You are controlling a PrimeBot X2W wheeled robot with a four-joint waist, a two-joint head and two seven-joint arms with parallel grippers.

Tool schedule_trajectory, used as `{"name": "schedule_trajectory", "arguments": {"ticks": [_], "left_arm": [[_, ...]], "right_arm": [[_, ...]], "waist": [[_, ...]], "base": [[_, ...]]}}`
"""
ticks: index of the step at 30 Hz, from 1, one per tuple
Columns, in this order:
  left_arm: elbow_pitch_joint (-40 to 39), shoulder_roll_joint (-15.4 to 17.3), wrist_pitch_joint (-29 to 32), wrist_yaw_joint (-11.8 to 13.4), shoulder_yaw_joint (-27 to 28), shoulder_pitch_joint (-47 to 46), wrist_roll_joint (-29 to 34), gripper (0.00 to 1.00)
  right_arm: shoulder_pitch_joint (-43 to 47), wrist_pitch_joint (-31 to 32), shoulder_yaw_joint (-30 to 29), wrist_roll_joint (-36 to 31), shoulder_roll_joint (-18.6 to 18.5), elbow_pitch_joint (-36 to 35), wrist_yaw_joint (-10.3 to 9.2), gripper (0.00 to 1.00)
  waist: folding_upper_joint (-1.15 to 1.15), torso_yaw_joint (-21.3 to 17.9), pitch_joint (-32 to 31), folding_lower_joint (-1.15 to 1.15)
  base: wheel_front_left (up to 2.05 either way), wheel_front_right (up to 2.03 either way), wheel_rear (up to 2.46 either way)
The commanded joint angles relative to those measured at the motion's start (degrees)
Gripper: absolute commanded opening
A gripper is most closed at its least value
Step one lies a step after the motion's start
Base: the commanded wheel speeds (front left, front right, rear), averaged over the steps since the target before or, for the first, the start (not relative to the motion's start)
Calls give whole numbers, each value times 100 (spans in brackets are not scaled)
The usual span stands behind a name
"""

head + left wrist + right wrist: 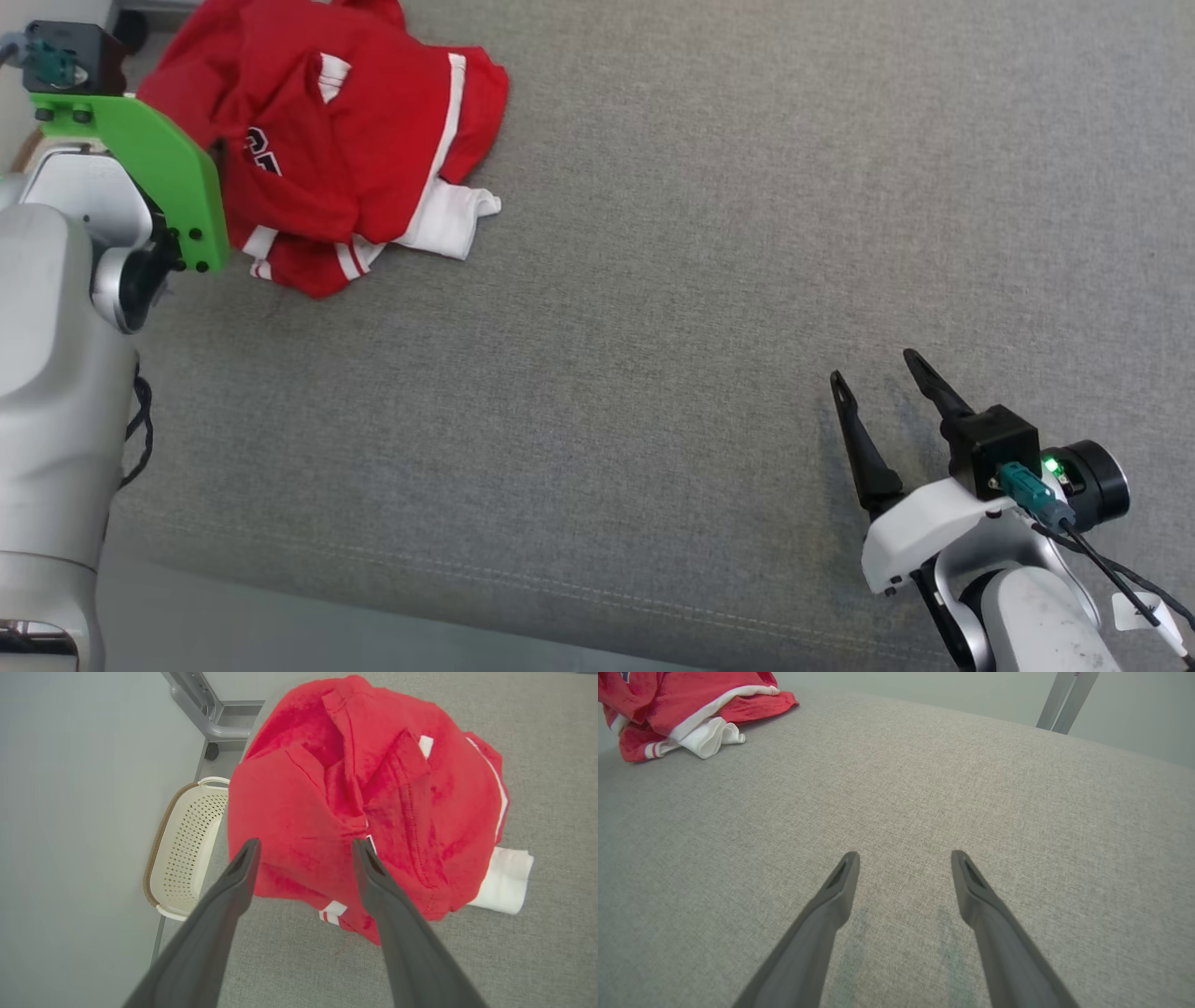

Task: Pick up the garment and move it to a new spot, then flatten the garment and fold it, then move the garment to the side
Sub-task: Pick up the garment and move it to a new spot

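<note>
Here, the left pincer [306, 844] is poised over the crumpled red garment [355, 788] at the far left corner of the tabletop [653, 280], jaws wide for the pickup, while the right pincer [874, 368], equally wide and empty, hovers well apart.

This looks like a test room or lab set up for laundry work rather than a lived-in home, though that cannot be told for sure. The work surface is a broad grey woven pad [653, 308] with a stitched seam [448, 567] near its front edge, like upholstery. Beside it is a bare, pale grey floor [70, 858], where a grey metal frame [205, 711] on a small dark caster [212, 751] and a cream perforated basket [156, 849] stand. A crumpled red and white garment [355, 140] lies on the pad. A green bracket [159, 168] and exposed cables [1111, 571] on the robot's arms suggest a prototype rig.
</note>
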Motion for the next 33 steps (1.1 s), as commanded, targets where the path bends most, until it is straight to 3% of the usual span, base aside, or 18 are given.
{"name": "schedule_trajectory", "arguments": {"ticks": [1,7,8,9,10,19,23,33], "left_arm": [[58,79,52,15,41,-167,-40,100],[380,101,183,293,54,-340,-15,100],[424,107,160,328,54,-339,-3,82],[435,111,86,348,32,-341,35,35],[462,112,41,372,4,-337,60,0],[521,11,-309,396,-155,-334,173,0],[335,-66,-740,434,-179,-401,212,0],[-160,-498,-1467,182,-511,-509,308,0]], "right_arm": [[-103,14,29,0,-18,-80,-2,100],[-58,46,51,-37,-18,-178,-2,100],[-50,44,48,-30,-18,-177,-2,100],[-48,42,45,-31,-18,-171,-2,100],[-52,35,47,-33,-18,-156,-2,100],[9,-74,146,122,-19,120,-2,100],[107,-168,108,232,-18,278,-2,100],[384,-348,121,485,-18,659,-2,100]], "waist": [[0,-340,443,0],[0,-448,613,0],[0,-457,617,0],[0,-463,618,0],[0,-469,610,0],[0,-520,135,0],[0,-591,-228,0],[0,-1186,-1097,0]], "base": [[0,0,0],[0,0,0],[0,0,0],[0,0,0],[0,0,0],[0,0,0],[0,0,0],[0,0,0]]}}
